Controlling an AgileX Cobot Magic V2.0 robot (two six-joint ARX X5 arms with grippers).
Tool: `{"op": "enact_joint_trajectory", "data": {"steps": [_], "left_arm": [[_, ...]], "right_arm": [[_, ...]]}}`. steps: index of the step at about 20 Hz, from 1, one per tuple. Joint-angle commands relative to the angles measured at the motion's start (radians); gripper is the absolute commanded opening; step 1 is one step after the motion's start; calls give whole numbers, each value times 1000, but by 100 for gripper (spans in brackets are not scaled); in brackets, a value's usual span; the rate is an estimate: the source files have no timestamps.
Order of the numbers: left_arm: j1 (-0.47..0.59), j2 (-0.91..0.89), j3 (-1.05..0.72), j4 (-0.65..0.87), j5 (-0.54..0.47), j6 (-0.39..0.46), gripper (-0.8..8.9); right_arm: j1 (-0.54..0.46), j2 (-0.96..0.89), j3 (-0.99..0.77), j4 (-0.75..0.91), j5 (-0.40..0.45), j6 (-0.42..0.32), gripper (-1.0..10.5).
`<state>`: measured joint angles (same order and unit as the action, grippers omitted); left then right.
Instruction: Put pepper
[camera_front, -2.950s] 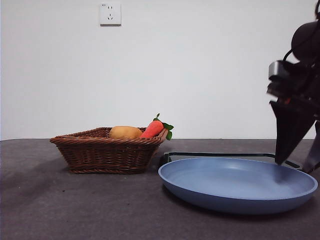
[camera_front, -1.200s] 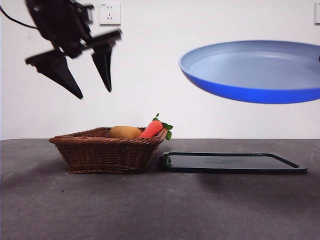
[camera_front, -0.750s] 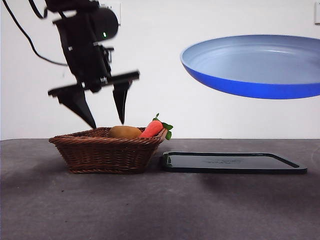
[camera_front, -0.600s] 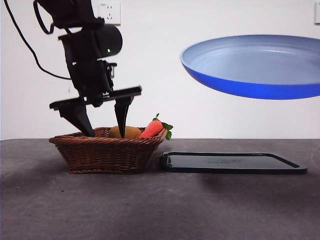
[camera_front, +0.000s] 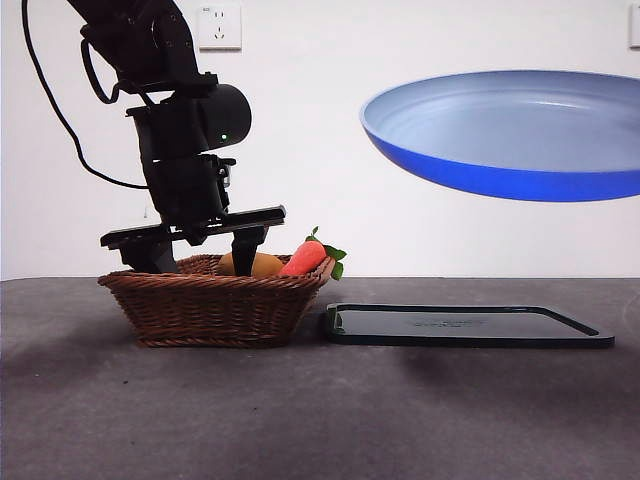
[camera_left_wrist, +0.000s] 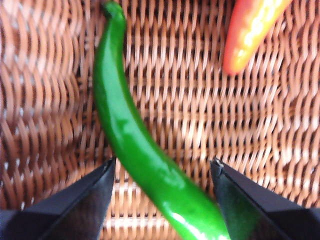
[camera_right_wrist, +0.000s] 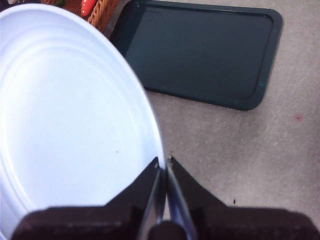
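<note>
Front view: the left hand (camera_front: 195, 265) hangs on its big black arm, dipped down into the brown woven wicker basket (camera_front: 210, 305) at the left of the dark grey desk (camera_front: 300, 420), its tips hidden behind the rim. From the left wrist view its two black jaws stand spread apart, one on each side of the long glossy dark-green pepper (camera_left_wrist: 137, 150), which lies on the basket's woven floor between them; I cannot make out whether either jaw touches it, and they are not clamped on it. The red-orange carrot with green leaves (camera_front: 310, 257) and the tan potato (camera_front: 255, 264) sit in the same basket, the carrot's tip near the pepper but apart from it. Just beside the basket a flat dark rectangular tray (camera_front: 465, 327) lies on the desk. High above the tray, the right hand (camera_right_wrist: 164, 165) is clenched on the rim of a round blue plate (camera_front: 510, 130), held in the air.
</note>
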<state>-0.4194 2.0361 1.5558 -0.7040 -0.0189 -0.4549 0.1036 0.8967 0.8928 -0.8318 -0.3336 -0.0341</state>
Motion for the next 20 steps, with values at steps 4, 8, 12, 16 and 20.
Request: {"op": "enact_joint_trajectory", "data": {"steps": [4, 8, 12, 16, 20], "left_arm": [[-6, 26, 18, 11, 24, -18, 146], [-6, 26, 18, 24, 51, -80, 109], [-6, 18, 18, 21, 54, -103, 108], [-6, -22, 18, 21, 58, -103, 108], [-7, -88, 18, 8, 78, -97, 108]], "right_arm": [[2, 4, 16, 12, -8, -8, 5], [2, 4, 16, 12, -7, -8, 5], [2, 4, 16, 13, -7, -9, 5], [2, 5, 16, 16, -6, -8, 5], [2, 12, 16, 23, -6, -5, 5]]}}
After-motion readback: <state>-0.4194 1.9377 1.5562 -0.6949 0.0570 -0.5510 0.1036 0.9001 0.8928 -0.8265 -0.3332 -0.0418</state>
